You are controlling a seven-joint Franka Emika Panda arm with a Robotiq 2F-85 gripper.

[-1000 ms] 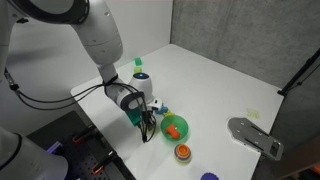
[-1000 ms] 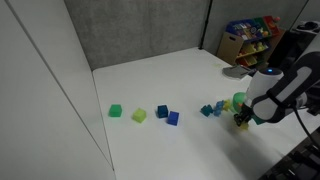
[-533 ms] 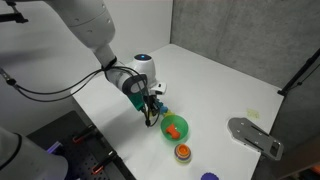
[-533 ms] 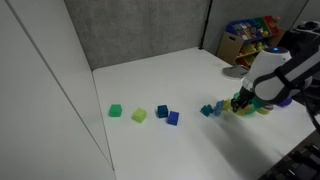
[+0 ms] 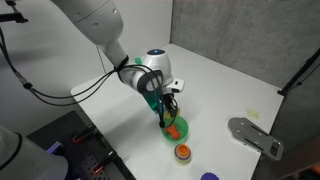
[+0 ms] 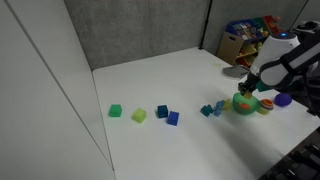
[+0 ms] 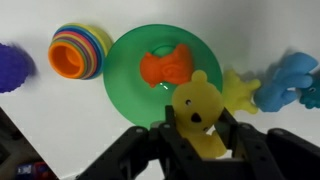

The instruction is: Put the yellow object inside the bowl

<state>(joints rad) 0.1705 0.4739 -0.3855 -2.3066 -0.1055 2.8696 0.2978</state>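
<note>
Checking the wrist cam, my gripper (image 7: pixel 200 132) is clamped on the yellow object (image 7: pixel 200 108), held over the near rim of the bowl (image 7: pixel 128 72), with an orange piece (image 7: pixel 165 67) lying inside. In both exterior views I see the arm (image 5: pixel 100 35) above the bowl; the yellow object is visible between the fingers.
</note>
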